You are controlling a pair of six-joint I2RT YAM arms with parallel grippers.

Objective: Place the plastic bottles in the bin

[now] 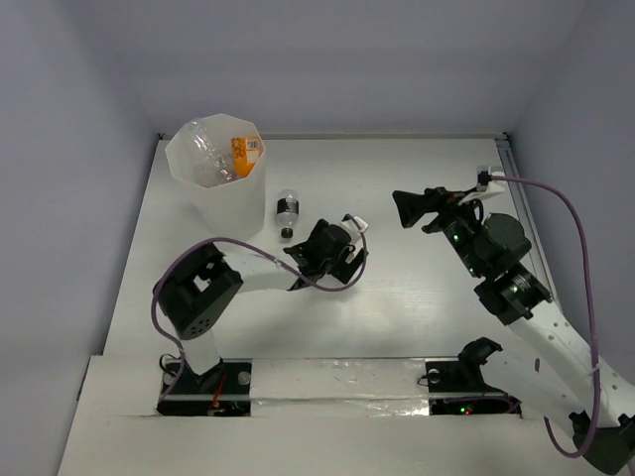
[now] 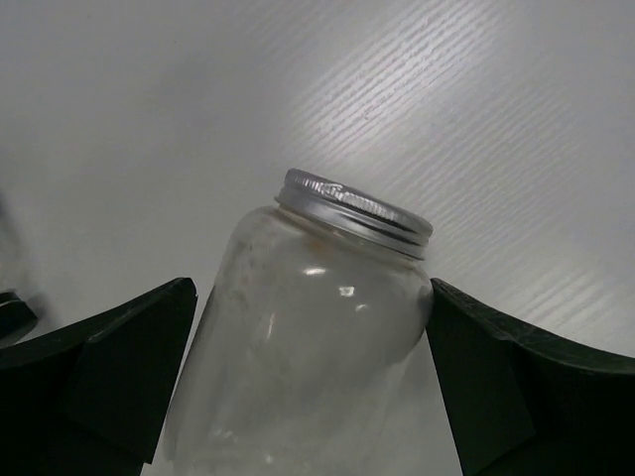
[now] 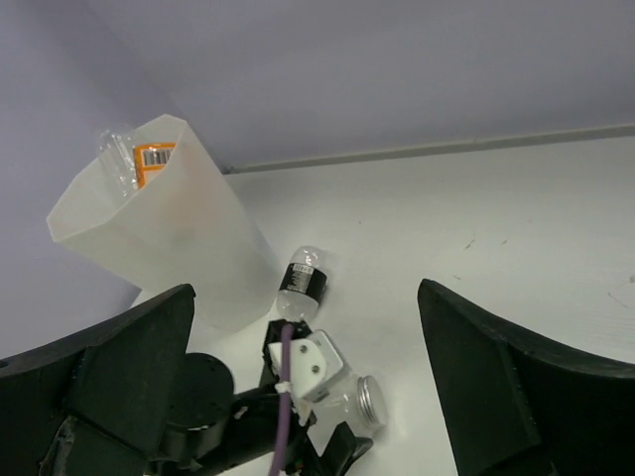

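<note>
Left pincer [image 2: 313, 297] grips a silver-capped bottle [image 2: 298, 377] lying mid-desk [image 1: 397, 307]. Right pincer [image 1: 403, 208] hangs open (nothing in it) nearer the right edge. The bin [image 1: 213, 198] stands at the far left corner with bottles [image 1: 210, 159] inside; a black-capped bottle [image 1: 287, 213] lies just beside it.

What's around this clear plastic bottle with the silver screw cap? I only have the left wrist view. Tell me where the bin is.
Observer: The tall translucent white many-sided bin stands at the table's far left corner, farther out and to the left of the left gripper that sits around your silver-capped bottle.
Operator: Report anything lying between me and it.
Observer: One more clear plastic bottle with a black label lies on the table just right of the bin's wall, roughly on the line from the gripper to the bin.
</note>
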